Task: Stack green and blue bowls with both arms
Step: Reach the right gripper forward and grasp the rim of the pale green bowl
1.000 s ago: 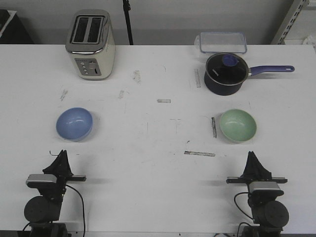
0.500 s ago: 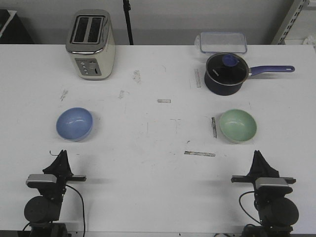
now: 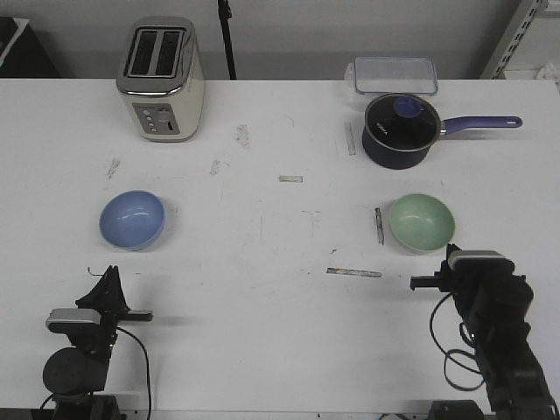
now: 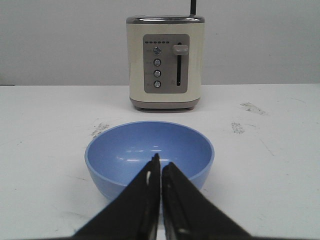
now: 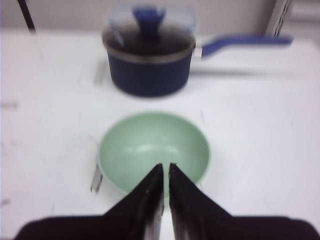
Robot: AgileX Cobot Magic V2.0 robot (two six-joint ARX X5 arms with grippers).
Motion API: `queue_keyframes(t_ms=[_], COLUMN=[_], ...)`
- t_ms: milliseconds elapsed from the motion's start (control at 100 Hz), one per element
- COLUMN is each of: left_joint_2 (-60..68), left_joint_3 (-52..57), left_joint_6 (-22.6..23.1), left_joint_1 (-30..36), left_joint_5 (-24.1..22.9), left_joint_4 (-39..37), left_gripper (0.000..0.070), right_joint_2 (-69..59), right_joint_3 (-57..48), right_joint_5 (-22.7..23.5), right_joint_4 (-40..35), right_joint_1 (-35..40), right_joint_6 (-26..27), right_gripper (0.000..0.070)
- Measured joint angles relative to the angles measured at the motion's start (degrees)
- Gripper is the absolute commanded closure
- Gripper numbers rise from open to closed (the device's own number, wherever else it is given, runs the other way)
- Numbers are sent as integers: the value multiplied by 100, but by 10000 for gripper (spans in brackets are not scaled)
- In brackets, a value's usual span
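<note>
Right gripper (image 3: 448, 255) clenched beside hollow green bowl (image 3: 422, 222), left gripper (image 3: 108, 278) clenched, blue bowl (image 3: 131, 219) hollow

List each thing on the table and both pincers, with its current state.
Blue bowl: upright, empty, untouched.
Green bowl: upright, empty, untouched.
Saucepan: lid on.
Toaster: upright, slots empty.
Clear container: lid on.
Left pincer: shut, holding nothing, short of the blue bowl.
Right pincer: shut, holding nothing, close to the green bowl.
</note>
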State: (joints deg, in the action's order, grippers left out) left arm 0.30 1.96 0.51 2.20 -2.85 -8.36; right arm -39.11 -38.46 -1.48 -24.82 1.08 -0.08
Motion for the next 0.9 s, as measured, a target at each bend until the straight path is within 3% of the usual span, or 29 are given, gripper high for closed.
queue_keyframes(t_ms=[210,490,680,740,850,900], left_joint_2=[0,0,0,0,0,0], left_joint_3=[0,0,0,0,0,0], left_joint_6=[0,0,0,0,0,0], left_joint_1=[0,0,0,0,0,0], left_joint_5=[0,0,0,0,0,0], left_joint_4=[0,0,0,0,0,-2], left_gripper=[697,697,697,697,698,697], right_joint_2=[-1499,-3351,-4483,-4732,-4911,-4929], right_joint_3=[-1161,-2771,-3926,-4216,-4387,-4387], right_joint_5=[0,52,1093,1390,1495,1497], right_joint_4=[-1084,-1836,-2732,-2806,-2787,-2861], right_joint_1=[0,-105,-511,-678,-909,-1010], right_joint_6=[7,219,334,352,396,402], right_gripper=[691,691,678,588,255,162])
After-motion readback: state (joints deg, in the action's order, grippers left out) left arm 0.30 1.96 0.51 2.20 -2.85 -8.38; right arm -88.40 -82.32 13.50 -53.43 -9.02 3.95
